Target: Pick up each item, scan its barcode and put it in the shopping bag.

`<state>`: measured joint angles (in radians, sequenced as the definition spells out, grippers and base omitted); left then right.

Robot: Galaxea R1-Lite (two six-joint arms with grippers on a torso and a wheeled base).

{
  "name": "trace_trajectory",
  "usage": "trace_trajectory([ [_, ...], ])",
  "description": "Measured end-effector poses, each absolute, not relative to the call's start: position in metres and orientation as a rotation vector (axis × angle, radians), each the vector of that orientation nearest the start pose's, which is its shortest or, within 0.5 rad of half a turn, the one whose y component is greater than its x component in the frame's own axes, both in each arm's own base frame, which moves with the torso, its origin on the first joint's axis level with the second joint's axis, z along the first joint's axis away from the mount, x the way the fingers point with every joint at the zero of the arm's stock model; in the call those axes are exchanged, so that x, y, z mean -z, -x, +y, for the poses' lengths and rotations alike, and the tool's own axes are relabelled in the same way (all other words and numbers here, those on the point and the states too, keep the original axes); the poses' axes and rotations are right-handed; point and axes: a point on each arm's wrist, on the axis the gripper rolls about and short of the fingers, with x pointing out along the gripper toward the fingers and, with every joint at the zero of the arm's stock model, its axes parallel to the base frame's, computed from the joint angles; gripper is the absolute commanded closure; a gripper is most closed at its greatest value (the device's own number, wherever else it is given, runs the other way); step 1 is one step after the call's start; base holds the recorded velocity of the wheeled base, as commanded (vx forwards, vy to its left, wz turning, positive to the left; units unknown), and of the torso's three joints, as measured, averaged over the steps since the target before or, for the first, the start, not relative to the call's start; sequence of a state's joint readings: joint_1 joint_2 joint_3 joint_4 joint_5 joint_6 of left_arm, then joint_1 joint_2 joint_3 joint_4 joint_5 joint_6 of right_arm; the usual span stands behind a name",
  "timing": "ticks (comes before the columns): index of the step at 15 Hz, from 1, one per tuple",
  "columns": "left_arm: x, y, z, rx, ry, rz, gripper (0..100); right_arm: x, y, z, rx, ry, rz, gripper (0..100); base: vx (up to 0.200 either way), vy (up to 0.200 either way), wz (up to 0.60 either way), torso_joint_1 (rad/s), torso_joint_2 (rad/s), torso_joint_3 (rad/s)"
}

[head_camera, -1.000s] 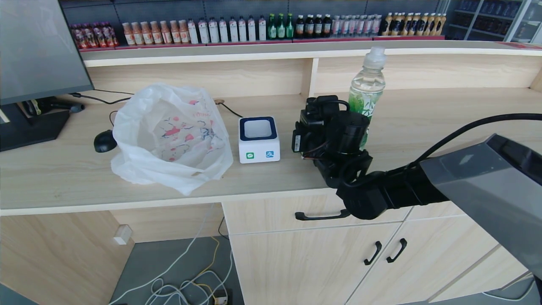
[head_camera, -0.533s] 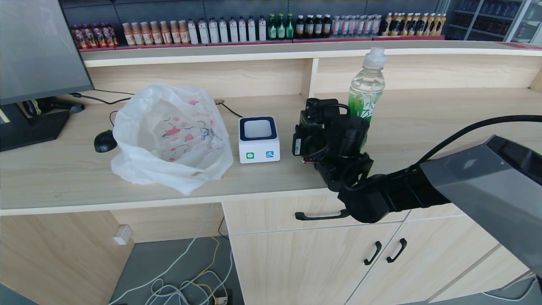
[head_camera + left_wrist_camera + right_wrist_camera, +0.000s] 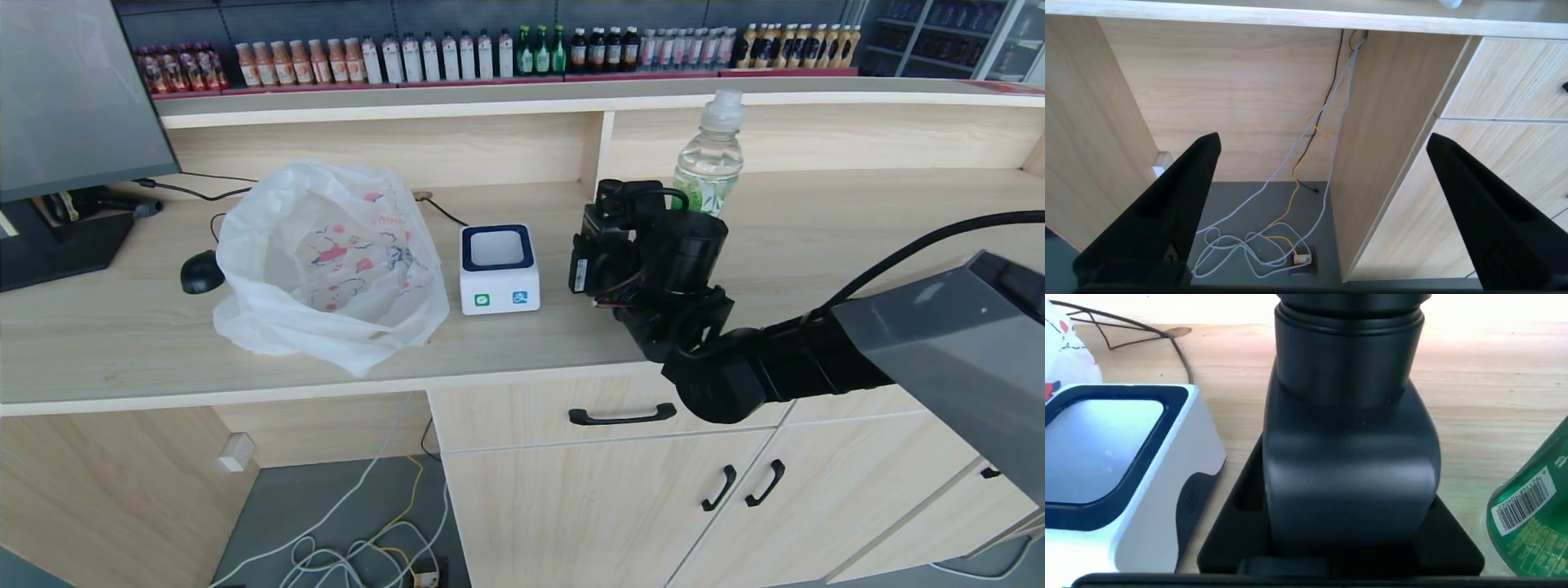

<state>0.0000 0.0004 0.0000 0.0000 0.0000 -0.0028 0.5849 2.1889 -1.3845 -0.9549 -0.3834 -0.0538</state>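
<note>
A clear water bottle point(image 3: 709, 155) with a green label stands upright on the wooden counter point(image 3: 122, 335), right of centre. My right gripper point(image 3: 624, 233) hovers just in front of and left of it, its black wrist covering the bottle's lower part. The right wrist view has the bottle's barcode label point(image 3: 1534, 514) close at one edge and the white scanner point(image 3: 1118, 482) on the other side. That scanner point(image 3: 499, 268) sits between the bottle and the open white shopping bag point(image 3: 326, 261). My left gripper point(image 3: 1323, 212) hangs open at about counter level with nothing in it.
A monitor point(image 3: 73, 90) and a black mouse point(image 3: 202, 272) are at the counter's left end. A raised ledge point(image 3: 571, 102) runs behind the bottle, with a shelf of drinks point(image 3: 490, 53) beyond. Drawers with handles point(image 3: 620, 416) and loose cables point(image 3: 1282, 237) lie below.
My right arm has shifted slightly right and farther over the counter, so its wrist now covers more of the bottle. The bottle, scanner and bag have not moved.
</note>
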Motion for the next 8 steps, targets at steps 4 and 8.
trace_trajectory([
  [4,-0.075,0.023,0.0,0.0,0.003,0.0,0,-0.204,-0.35,0.229,-0.241,-0.049,-0.2,100,0.0,0.0,0.0,0.0,0.0,0.0],
  [8,-0.075,0.023,0.0,0.0,0.003,0.0,0,-0.212,-0.305,0.201,-0.29,-0.046,-0.207,100,0.0,0.0,0.0,0.0,0.0,0.0],
])
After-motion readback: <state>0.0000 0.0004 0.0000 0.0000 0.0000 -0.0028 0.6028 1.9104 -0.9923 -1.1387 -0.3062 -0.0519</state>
